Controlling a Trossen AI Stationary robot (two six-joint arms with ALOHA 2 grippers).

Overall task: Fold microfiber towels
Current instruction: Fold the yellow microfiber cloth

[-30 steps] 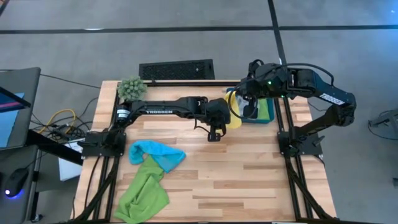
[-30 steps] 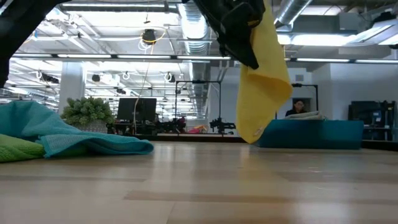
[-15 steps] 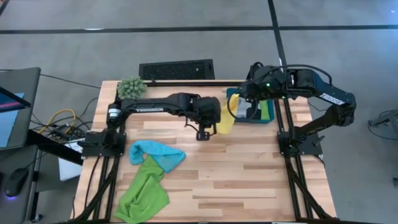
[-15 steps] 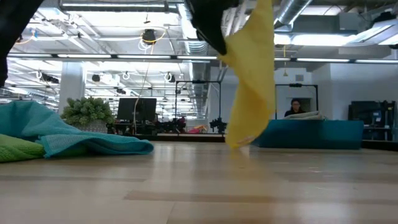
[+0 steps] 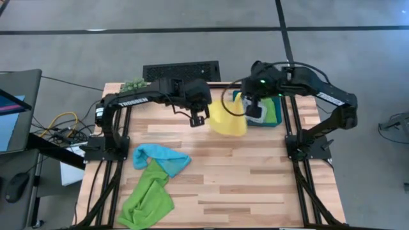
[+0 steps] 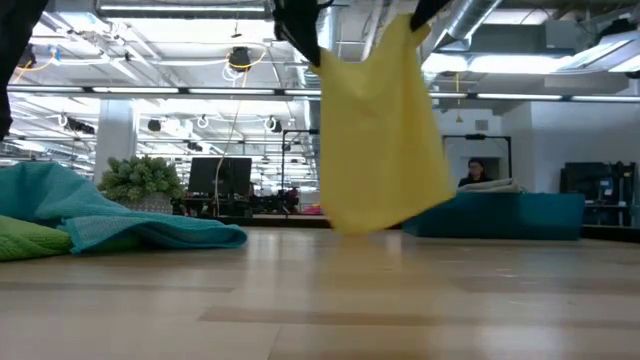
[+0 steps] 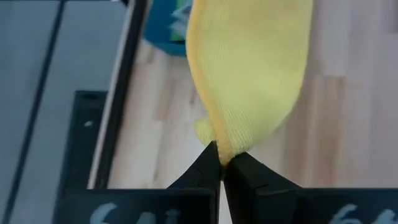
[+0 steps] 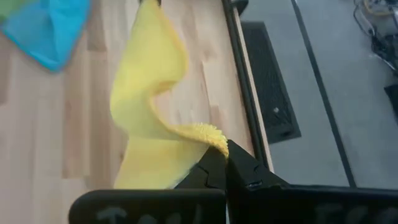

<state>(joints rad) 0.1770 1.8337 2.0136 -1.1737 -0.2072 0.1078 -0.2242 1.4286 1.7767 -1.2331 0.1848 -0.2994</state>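
Two arms of mine share one load over the pale wooden-slat table [image 5: 255, 179]: the soft yellow microfiber towel [image 5: 229, 118] hangs between them near the far edge, its lower hem just above the boards. Beside it sits the dark teal bin of cloths; the crumpled lime green cloth [image 5: 147, 198] and light blue cloth [image 5: 163, 158] wait at the near left. My left gripper [image 7: 222, 163] is pinched closed on one top corner, my right gripper [image 8: 224, 160] on the other. To do this well, I judge I should keep both corners level and taut — then lower evenly so it lies flat — no wrinkles.
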